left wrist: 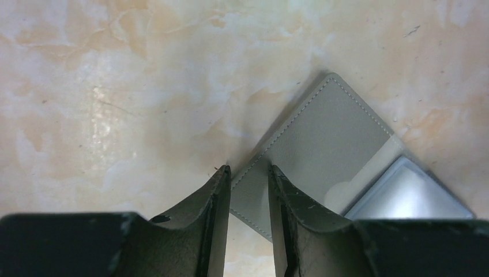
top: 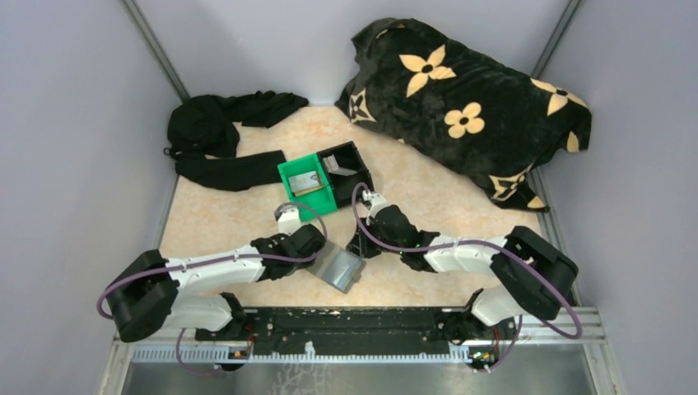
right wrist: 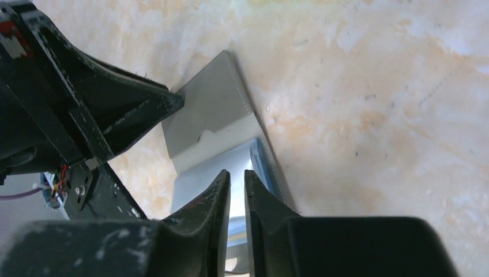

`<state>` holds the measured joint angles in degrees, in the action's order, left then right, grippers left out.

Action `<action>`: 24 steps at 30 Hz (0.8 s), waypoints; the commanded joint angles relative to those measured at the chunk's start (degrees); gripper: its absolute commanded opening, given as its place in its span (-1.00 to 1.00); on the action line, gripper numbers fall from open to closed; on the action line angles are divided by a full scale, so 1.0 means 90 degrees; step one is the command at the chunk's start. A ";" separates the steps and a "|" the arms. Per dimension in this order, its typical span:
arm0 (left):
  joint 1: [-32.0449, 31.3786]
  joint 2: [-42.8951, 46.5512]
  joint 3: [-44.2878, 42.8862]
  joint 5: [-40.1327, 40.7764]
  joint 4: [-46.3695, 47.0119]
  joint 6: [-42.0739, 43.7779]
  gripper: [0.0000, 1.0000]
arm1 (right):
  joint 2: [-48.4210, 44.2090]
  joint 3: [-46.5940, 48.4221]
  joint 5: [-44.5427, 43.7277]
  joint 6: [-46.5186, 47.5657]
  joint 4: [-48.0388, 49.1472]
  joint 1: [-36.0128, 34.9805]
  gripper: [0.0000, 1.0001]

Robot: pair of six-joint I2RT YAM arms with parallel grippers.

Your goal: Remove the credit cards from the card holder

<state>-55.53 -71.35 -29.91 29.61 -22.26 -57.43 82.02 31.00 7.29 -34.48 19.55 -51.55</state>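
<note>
Nearest us from above runs the black mounting rail [top: 354, 322]. From it the left arm [top: 222, 267] and right arm [top: 461, 251] reach inward and meet over the slim grey-blue folding card holder [top: 340, 269], which lies on the marbled beige counter [top: 444, 197] just ahead of the rail. Beyond it sits a green plastic bin [top: 319, 202], with what looks like a grey card [top: 306, 181] on a yellowish one inside, and a black plastic bin [top: 363, 174] touching it. From the left wrist, the left tool [left wrist: 249, 183] stands narrow, its fingers astride the holder's stitched corner; we cannot tell whether it bears down. A silvery-grey flat card [left wrist: 409, 193] juts from the pocket on the side away from this tool. From the right wrist, the right tool [right wrist: 236, 187] is nearly closed right over that card's free end; whether it pinches the card we cannot tell. We judge the pull should run along the card's length, toward the right arm, where bare counter lies open.
</note>
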 commanded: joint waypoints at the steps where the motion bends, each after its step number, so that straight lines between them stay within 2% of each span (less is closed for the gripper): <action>1: -0.0036 -0.0392 0.0103 -0.0506 0.0113 -0.0017 -0.27 | -0.0408 -0.0047 -0.0318 0.0080 -0.0605 -0.0241 -0.79; 4: -0.0041 -0.0394 0.0047 -0.0498 0.0137 0.0014 -0.27 | -0.0522 -0.0151 -0.0430 -0.0024 -0.0703 -0.0451 -0.99; 11: -0.0041 -0.0219 0.0119 -0.0459 0.0196 0.0040 -0.27 | -0.0612 -0.0215 -0.0478 -0.0246 -0.0961 -0.0923 -1.00; 18: -0.0039 -0.0203 0.0106 -0.0463 0.0271 0.0141 -0.22 | -0.0855 -0.0470 -0.0453 -0.0429 -0.1098 -0.1025 -1.00; 24: -0.0041 -0.0052 0.0176 -0.0475 0.0406 0.0158 -0.16 | -0.0442 -0.0464 -0.0353 -0.0437 -0.1021 -0.1137 -1.00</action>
<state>-55.53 -72.62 -30.39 28.18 -18.17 -56.10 76.51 26.59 4.10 -37.71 8.34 -60.58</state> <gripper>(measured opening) 0.410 0.006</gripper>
